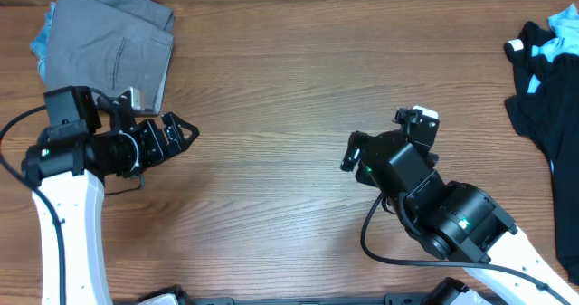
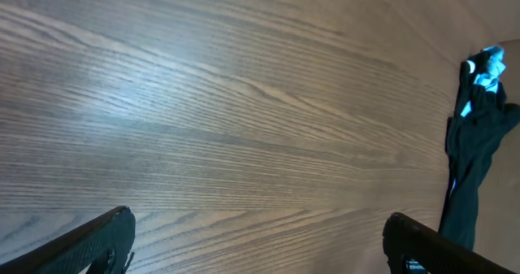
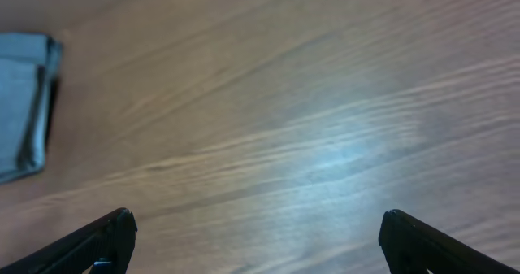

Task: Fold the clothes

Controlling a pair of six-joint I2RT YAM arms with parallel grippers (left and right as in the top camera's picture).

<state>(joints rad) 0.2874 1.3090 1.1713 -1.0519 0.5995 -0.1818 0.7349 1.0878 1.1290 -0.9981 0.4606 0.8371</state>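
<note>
Grey trousers [image 1: 109, 38] lie folded at ten o'clock, on top of light-blue jeans [image 1: 41, 44]; that part looks done. A black garment [image 1: 543, 88] at three o'clock sits crumpled, seemingly left to fold. Jaws of the left arm [image 1: 118, 151] and right arm [image 1: 425, 196] gape wide, empty, touching nothing above the tabletop [image 1: 289, 70].
</note>
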